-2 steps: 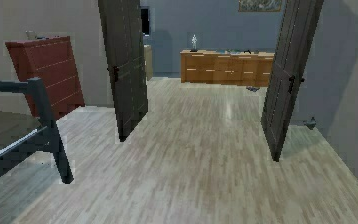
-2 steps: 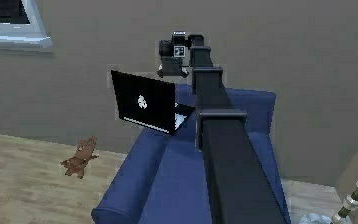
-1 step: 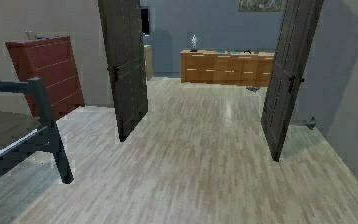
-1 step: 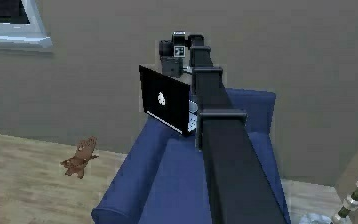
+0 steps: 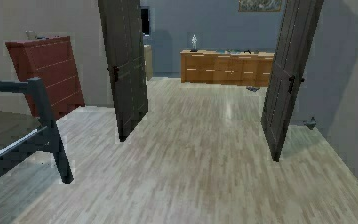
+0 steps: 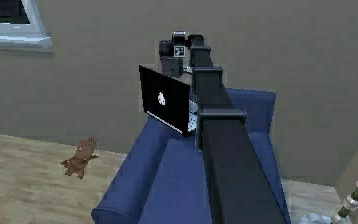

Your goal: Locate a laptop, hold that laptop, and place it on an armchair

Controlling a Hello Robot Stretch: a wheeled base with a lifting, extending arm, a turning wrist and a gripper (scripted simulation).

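In the arm side view the dark arm [image 6: 222, 130] rises from the bottom edge, with its white marker squares at the top. Just left of them is the gripper [image 6: 170, 68]. A black laptop [image 6: 160, 100], lid side showing a small white mark, hangs at the gripper's far end with the grey wall behind it, so the gripper holds it. Directly below it stands a blue armchair [image 6: 157, 175], whose seat and back spread out under the arm.
A brown toy bear [image 6: 80, 157] lies on the wood floor left of the armchair, below a window [image 6: 12, 22]. Ahead, two dark doors [image 5: 124, 65] [image 5: 290, 75] stand ajar, with a wooden sideboard [image 5: 225, 67] beyond. A red dresser [image 5: 49, 72] and a dark bed frame [image 5: 42, 125] stand at left.
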